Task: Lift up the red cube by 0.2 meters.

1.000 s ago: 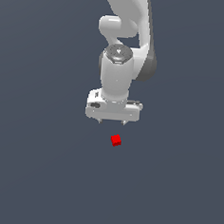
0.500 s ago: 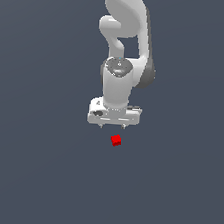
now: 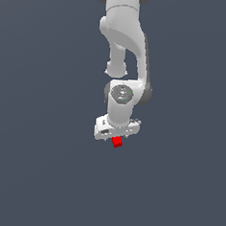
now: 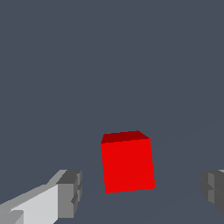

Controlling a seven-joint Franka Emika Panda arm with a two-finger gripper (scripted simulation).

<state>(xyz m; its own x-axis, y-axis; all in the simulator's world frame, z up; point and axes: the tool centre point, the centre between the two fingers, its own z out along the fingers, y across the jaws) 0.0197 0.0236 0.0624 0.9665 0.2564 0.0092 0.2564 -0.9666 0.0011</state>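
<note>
Exterior view first: no containers anywhere, just the plain dark grey tabletop [image 3: 38,176] with the red cube [image 3: 117,142] sitting on it. The white arm [image 3: 124,44] comes down from the top edge, bends at the elbow and points its wrist straight down. The pincer [image 3: 117,134] hangs right over the cube, so close that the cube pokes out just under the hand's lower edge. The fingers are hidden behind the hand from here.

Wrist view: the cube [image 4: 127,162] sits between the two grey fingertips [image 4: 70,194], slightly skewed to them. There's clear tabletop [image 4: 109,65] showing on both sides of it, so the pincer [image 4: 142,192] is spread wide and gripping nothing.
</note>
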